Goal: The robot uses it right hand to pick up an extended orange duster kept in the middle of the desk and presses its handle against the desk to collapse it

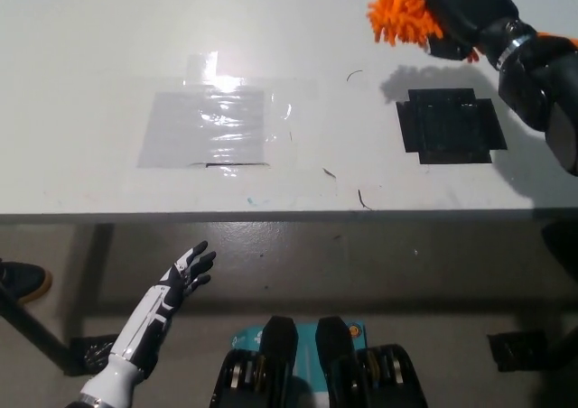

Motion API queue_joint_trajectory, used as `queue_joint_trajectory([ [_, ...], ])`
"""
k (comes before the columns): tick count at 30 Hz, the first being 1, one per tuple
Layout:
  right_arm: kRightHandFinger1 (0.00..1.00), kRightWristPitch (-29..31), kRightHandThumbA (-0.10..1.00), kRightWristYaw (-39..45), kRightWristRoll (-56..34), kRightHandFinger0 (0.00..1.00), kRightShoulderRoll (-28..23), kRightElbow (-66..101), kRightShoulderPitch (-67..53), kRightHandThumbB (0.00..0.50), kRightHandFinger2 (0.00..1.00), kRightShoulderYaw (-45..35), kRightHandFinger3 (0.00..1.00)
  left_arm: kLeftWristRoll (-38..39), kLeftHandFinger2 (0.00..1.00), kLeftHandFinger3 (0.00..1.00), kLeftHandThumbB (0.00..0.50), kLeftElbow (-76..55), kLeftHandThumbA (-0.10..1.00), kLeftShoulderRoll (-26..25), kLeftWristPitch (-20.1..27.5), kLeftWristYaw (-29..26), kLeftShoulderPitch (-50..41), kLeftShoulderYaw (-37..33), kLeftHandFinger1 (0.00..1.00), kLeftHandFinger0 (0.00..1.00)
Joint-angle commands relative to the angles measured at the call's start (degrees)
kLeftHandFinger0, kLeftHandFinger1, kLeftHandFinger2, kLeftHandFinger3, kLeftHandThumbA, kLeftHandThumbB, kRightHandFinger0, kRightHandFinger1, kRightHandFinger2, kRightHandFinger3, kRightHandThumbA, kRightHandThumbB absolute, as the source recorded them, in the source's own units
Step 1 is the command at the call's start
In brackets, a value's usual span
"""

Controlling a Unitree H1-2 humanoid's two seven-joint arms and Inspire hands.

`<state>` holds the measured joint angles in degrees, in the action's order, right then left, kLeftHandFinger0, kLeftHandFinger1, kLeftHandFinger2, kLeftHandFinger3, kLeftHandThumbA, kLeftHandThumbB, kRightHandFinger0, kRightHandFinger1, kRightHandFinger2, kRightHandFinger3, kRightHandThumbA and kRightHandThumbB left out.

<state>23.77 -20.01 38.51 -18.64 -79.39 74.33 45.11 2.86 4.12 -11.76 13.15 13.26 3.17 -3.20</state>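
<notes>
My black right hand (465, 9) is at the top right of the head view, above the white desk (90, 110), and is shut on the orange duster (402, 13). The duster's fluffy orange head sticks out to the left of the hand. Its handle shows past the wrist, at the right edge of the picture. The hand hangs above the far edge of a black taped patch (452, 124) and casts a shadow there. My white left hand (181, 277) rests below the desk's front edge at the lower left, open with its fingers spread.
A clear plastic sheet (212, 124) is taped to the desk left of centre. The desk's front edge (271, 216) runs across the middle of the picture, with floor below. A dark shoe (18, 282) shows at the far left.
</notes>
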Motion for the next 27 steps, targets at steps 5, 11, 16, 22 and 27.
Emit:
queue_joint_trajectory([
  [5, 1.0, -11.8, 0.47, 28.6, -5.6, 0.96, 1.1, -2.7, 5.7, 0.273, 1.0, -6.5, 1.0, 0.1, 1.0, 1.0, 0.169, -1.3, 1.0, -0.4, 0.7, 0.4, 0.4, 0.0, 1.0, 1.0],
  [11, 1.0, -12.3, 0.89, 35.4, -7.1, 1.0, 0.6, -1.1, 6.7, 0.5, 1.0, -9.0, 1.0, -0.3, 1.0, 1.0, 0.175, -1.1, 1.0, -0.3, 1.3, 0.3, 0.3, -0.2, 1.0, 1.0],
  [16, 1.0, -11.6, 0.94, 37.4, -7.9, 1.0, 0.6, 0.9, 7.0, 0.5, 1.0, -11.2, 1.0, -0.3, 1.0, 1.0, 0.184, -1.5, 1.0, -0.2, 0.6, 0.4, 0.4, -0.3, 1.0, 1.0],
  [22, 1.0, -9.7, 0.94, 40.5, -13.5, 1.0, -1.0, 8.0, 7.3, 0.474, 1.0, -18.4, 1.0, 0.4, 1.0, 1.0, 0.167, -1.5, 1.0, -0.2, 0.8, 0.6, 0.6, -0.2, 1.0, 1.0],
  [27, 1.0, -11.0, 1.0, 44.0, -19.7, 1.0, -4.7, 25.7, 6.0, 0.449, 1.0, -26.5, 1.0, 1.3, 1.0, 1.0, 0.145, -1.1, 1.0, -0.2, 0.7, 0.8, 1.7, 0.1, 1.0, 1.0],
])
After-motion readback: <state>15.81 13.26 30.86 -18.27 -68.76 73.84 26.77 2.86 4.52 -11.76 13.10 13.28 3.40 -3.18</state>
